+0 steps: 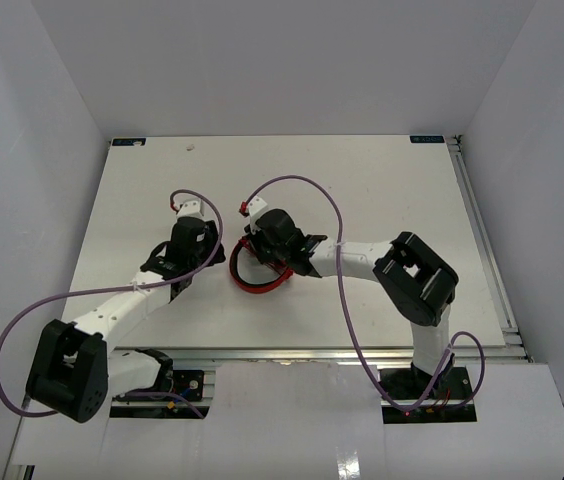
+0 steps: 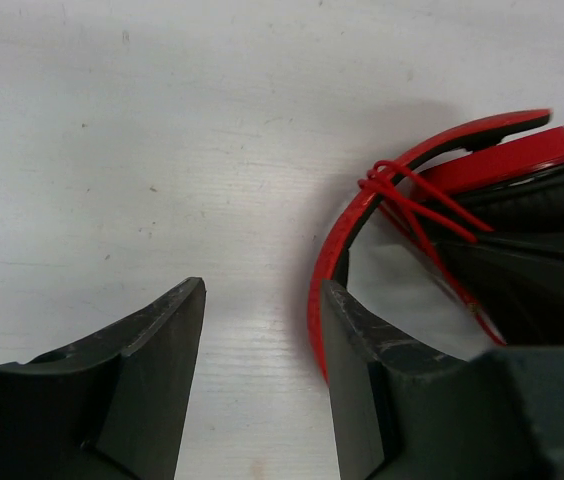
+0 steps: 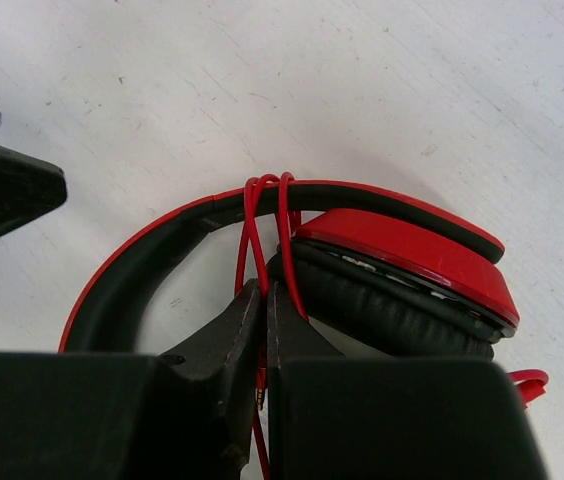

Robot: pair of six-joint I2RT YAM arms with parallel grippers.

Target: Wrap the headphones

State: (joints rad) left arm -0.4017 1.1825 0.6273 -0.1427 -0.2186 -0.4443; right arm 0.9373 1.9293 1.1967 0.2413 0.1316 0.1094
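headphones [image 1: 254,287] lying flat, arc bowed nearward, leftward

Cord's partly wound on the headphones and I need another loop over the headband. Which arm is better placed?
Right, probably. The right gripper is shut on the red cord, right where it already crosses the headband. The left gripper is open and empty beside the headband, better suited to steadying it.
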